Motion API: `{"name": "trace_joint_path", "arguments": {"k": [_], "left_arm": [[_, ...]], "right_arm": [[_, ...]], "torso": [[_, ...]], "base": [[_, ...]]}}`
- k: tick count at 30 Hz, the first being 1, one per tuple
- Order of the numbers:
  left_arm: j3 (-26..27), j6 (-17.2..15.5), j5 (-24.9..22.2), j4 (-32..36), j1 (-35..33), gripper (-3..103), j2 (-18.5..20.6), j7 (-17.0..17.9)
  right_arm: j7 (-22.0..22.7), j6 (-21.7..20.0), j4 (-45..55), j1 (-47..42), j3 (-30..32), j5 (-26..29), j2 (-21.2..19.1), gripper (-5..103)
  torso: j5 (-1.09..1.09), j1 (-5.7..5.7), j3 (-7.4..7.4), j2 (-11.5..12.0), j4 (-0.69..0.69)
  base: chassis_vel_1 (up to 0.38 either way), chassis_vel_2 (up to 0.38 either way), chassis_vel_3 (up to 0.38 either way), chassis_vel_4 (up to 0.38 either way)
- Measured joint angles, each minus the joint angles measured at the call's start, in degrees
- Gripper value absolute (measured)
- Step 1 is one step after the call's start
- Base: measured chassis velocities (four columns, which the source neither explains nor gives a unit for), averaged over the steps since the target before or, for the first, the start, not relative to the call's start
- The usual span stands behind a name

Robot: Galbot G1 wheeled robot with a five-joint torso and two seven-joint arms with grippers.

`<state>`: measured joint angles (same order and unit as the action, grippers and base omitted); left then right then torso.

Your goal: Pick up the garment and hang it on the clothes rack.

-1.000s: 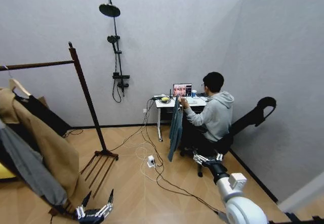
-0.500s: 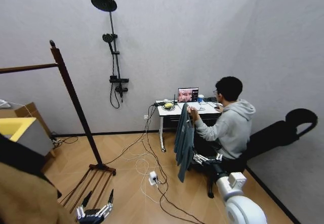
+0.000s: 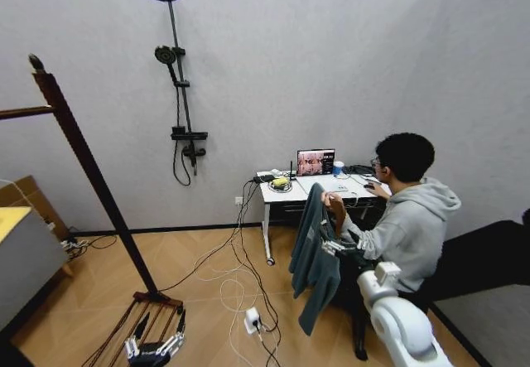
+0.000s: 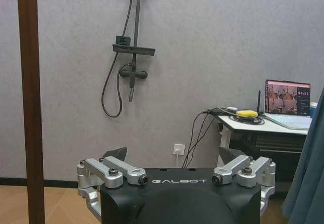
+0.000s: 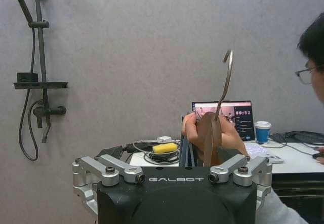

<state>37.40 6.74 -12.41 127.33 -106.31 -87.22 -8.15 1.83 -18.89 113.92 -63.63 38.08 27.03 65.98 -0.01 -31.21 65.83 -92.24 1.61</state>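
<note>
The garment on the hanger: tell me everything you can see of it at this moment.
The dark teal-blue soft cloth jacket hangs limp in long folds from a light wooden hanger with a metal hook, clear of the floor, in front of the white desk. A seated person's hand grips the hanger. The right gripper, fingers open, is right at the jacket's upper edge; whether it touches is unclear. The left gripper is held level and open, well above the dark wooden rack's foot.
</note>
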Motion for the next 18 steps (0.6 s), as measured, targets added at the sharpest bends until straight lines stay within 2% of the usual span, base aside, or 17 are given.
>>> {"name": "trace_joint_path", "arguments": {"k": [3,7,12,18], "left_arm": [[0.01,0.0,0.0,0.0,-0.02,100,0.0,0.01],[0.01,0.0,0.0,0.0,-0.02,100,0.0,0.01],[0.01,0.0,0.0,0.0,-0.01,100,0.0,0.01],[0.01,0.0,0.0,0.0,-0.01,100,0.0,0.01]], "right_arm": [[-1.71,1.14,-6.51,5.97,-2.36,-0.21,-1.21,100],[-1.2,0.56,-8.55,8.2,-3.36,-0.19,-1.27,100],[1.63,-1.12,-8.42,8.74,-3.58,-0.31,-0.53,100],[1.73,-1.92,-10.52,9.31,-3.1,0.62,-1.59,100]], "torso": [[0.01,0.12,-0.04,-0.06,0.0],[0.02,0.13,-0.04,-0.06,0.03],[0.01,0.08,-0.02,-0.05,0.02],[0.01,0.04,-0.02,-0.02,0.02]], "base": [[0.027,-0.022,-0.014,0.016],[0.066,-0.061,-0.047,0.048],[0.0,0.0,0.0,0.0],[0.0,0.0,0.0,0.0]]}}
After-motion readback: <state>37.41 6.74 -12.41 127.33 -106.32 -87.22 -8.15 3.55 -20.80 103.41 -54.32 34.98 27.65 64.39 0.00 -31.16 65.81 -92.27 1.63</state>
